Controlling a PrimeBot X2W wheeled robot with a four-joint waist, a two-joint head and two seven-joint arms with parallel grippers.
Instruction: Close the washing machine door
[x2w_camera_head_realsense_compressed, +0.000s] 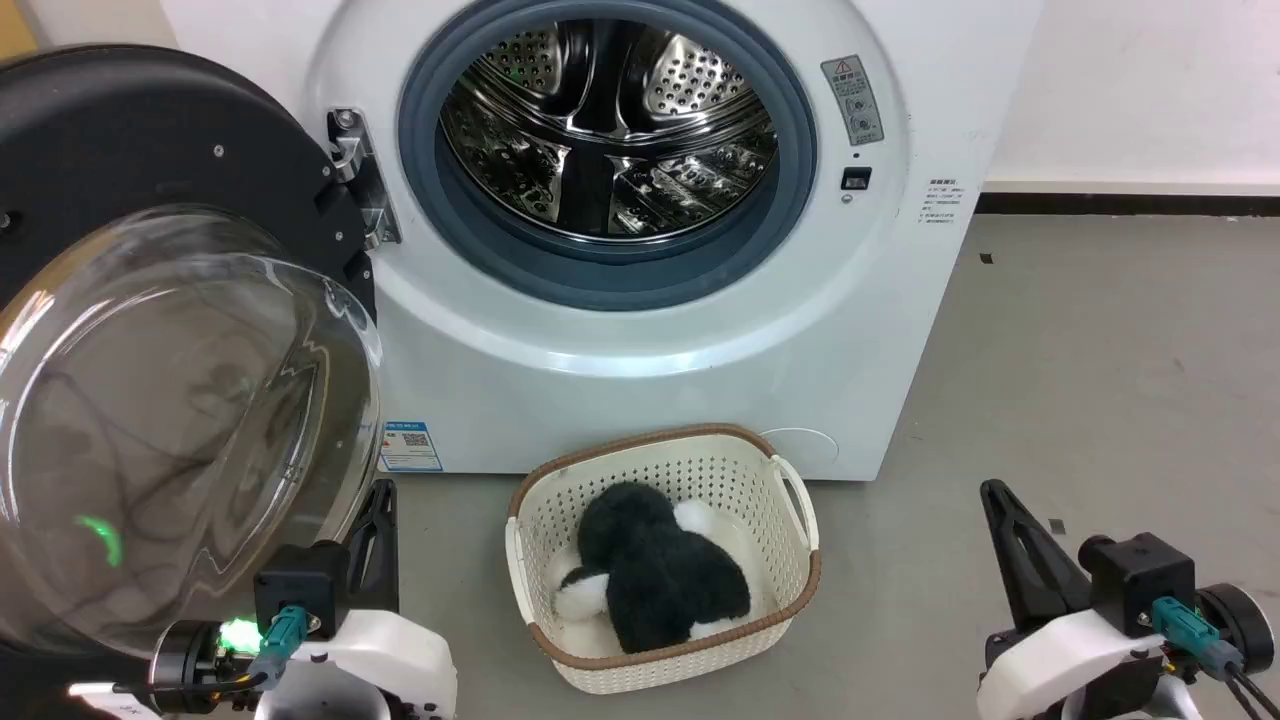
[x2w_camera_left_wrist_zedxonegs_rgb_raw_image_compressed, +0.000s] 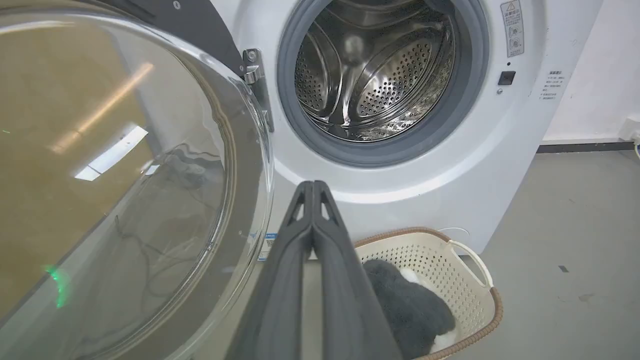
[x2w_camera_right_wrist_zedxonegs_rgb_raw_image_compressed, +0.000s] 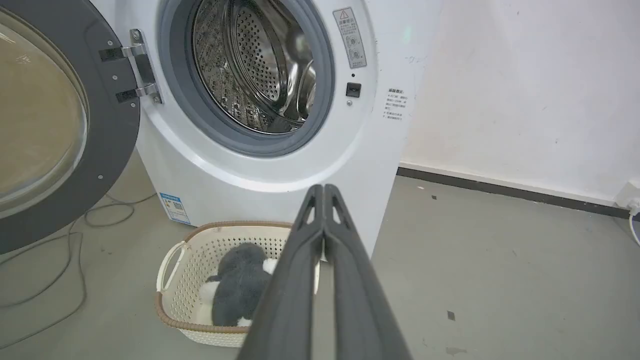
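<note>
Big white front-loading washing machine (x2w_camera_head_realsense_compressed: 640, 390), its large round black-framed glass door (x2w_camera_head_realsense_compressed: 150, 130) swung wide open at left.
Bare grey floor (x2w_camera_head_realsense_compressed: 1100, 380) lies open at right. A cream perforated laundry basket (x2w_camera_head_realsense_compressed: 795, 485) holding a black-and-white plush toy (x2w_camera_head_realsense_compressed: 650, 570) sits before the machine. The left gripper (x2w_camera_left_wrist_zedxonegs_rgb_raw_image_compressed: 312, 184) points up just beside the door's glass bowl, fingers pressed together; the right gripper (x2w_camera_right_wrist_zedxonegs_rgb_raw_image_compressed: 324, 187), well apart, likewise.

Floor (x2w_camera_head_realsense_compressed: 1100, 350): grey, smooth, a few small dark specks.
Washing machine (x2w_camera_head_realsense_compressed: 650, 400): stands on floor, by white wall.
Basket (x2w_camera_head_realsense_compressed: 720, 475): on floor, just before the machine.
Cable (x2w_camera_right_wrist_zedxonegs_rgb_raw_image_compressed: 81, 265): loose loops on floor.
</note>
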